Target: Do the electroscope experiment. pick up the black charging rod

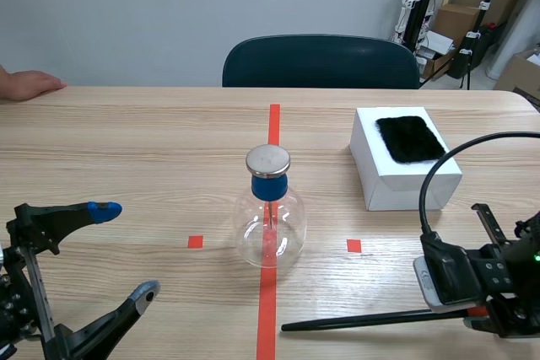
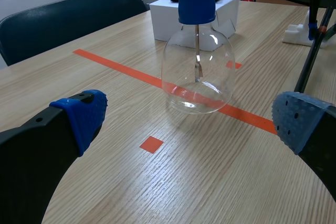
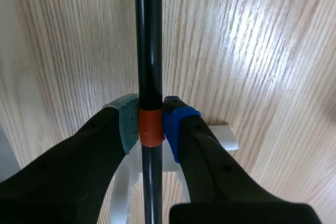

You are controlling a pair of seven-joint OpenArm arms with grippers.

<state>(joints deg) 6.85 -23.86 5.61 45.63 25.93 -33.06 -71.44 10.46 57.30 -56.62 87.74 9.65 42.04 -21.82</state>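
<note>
The black charging rod [image 1: 371, 319] lies low over the table's front right, its tip pointing toward the red centre line. My right gripper [image 3: 151, 124] is shut on the black charging rod [image 3: 148, 40] at its orange-red band, with the rod running straight ahead between the pads. A white stand [image 3: 223, 137] shows under the gripper. The electroscope, a clear glass flask [image 1: 269, 227] with a blue neck and a metal cap [image 1: 267, 160], stands on the centre line. My left gripper [image 1: 122, 250] stands open at the front left, the flask [image 2: 197, 66] ahead of it.
A white box [image 1: 403, 176] with a black fur pad [image 1: 410, 138] on top sits at the right rear. A dark chair [image 1: 321, 61] stands behind the table. A person's hand [image 1: 29, 83] rests on the far left edge. Red tape marks lie beside the flask.
</note>
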